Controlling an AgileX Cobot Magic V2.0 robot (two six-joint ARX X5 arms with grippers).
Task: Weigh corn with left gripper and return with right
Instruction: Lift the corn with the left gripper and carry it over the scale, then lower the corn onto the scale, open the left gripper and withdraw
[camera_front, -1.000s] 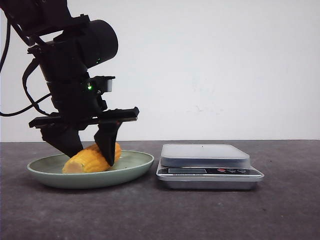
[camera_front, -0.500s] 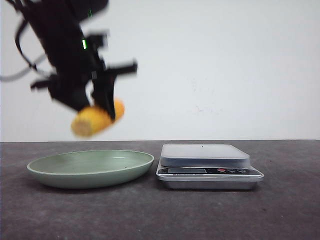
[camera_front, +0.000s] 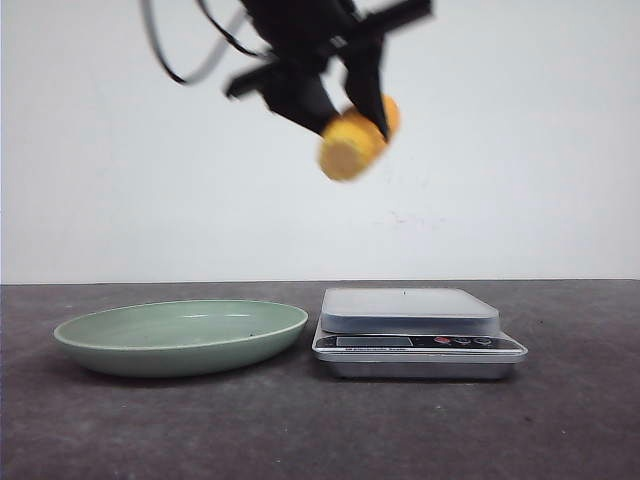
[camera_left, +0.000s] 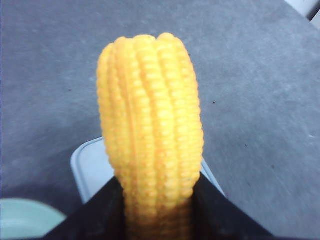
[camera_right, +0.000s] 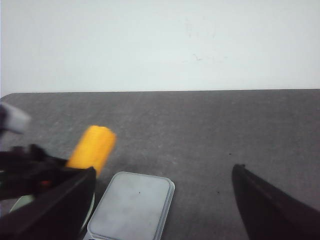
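The corn (camera_front: 357, 140), a short yellow-orange ribbed cob, hangs high in the air, tilted with its flat cut end down-left. My left gripper (camera_front: 343, 100) is shut on it, black fingers on both sides. In the left wrist view the corn (camera_left: 151, 130) stands between the jaws, with the scale's platform (camera_left: 92, 167) far below. The silver scale (camera_front: 410, 310) sits on the table right of centre, the corn above its left edge. My right gripper (camera_right: 162, 200) is open with nothing between its fingers; its view shows the corn (camera_right: 93, 146) and the scale (camera_right: 132, 205).
A shallow green plate (camera_front: 180, 345) lies on the dark table left of the scale, nothing in it. The scale's display and buttons (camera_front: 420, 342) face the front. A white wall stands behind.
The left gripper lifted the corn off the green plate, then carried it up and to the right, to above the scale's left edge. The plate now holds nothing.
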